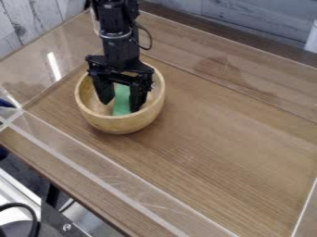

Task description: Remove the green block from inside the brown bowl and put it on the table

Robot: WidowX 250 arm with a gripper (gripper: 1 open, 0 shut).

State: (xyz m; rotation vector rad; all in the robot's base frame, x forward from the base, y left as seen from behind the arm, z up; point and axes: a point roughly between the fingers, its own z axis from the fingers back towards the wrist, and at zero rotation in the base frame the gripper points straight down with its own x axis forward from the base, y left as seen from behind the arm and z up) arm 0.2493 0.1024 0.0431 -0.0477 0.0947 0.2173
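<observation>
The brown bowl (124, 120) sits on the table (210, 148) toward its left side. Inside it lies the green block (125, 100), a bright green bar partly hidden by the fingers. My gripper (121, 93) points straight down into the bowl and is open, one black finger on each side of the block. Whether the fingers touch the block cannot be made out.
Low clear acrylic walls (74, 153) run along the table's edges, the nearest one passing just in front of the bowl. A grey plank wall stands behind at the upper left. Dark cables hang below the table at the lower left corner.
</observation>
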